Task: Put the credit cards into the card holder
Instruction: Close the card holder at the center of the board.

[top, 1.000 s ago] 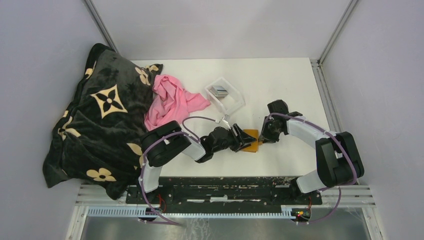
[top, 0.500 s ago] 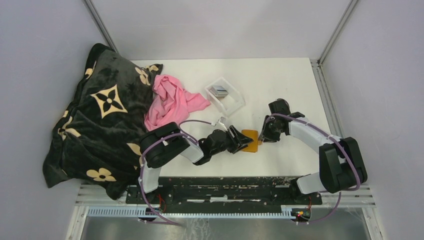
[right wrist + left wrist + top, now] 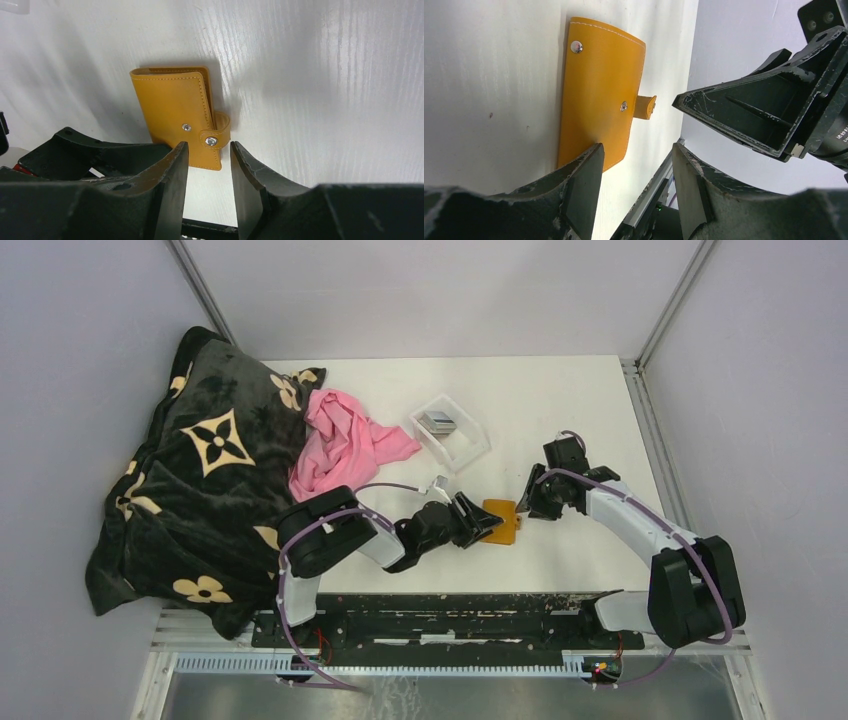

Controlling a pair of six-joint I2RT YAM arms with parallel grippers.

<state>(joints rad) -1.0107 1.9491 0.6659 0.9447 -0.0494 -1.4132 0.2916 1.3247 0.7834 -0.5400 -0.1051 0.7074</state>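
The orange card holder [image 3: 502, 519] lies folded flat on the white table between my two grippers, its snap strap loose; it also shows in the left wrist view [image 3: 599, 95] and the right wrist view [image 3: 177, 112]. My left gripper [image 3: 478, 523] is open and empty at its left edge, one finger over a corner of it [image 3: 636, 152]. My right gripper [image 3: 528, 498] is open and empty just right of it, fingers either side of the strap end [image 3: 209, 150]. The credit cards [image 3: 437, 422] lie stacked in a clear plastic tray [image 3: 452, 431] further back.
A pink cloth [image 3: 340, 445] lies left of the tray. A big black blanket with cream flower marks [image 3: 195, 470] fills the table's left side. Grey walls close in the sides and back; the table's near edge runs just below the holder.
My right gripper has risen off the holder. My left gripper has slid slightly left, uncovering more of the holder, which now lies flat.
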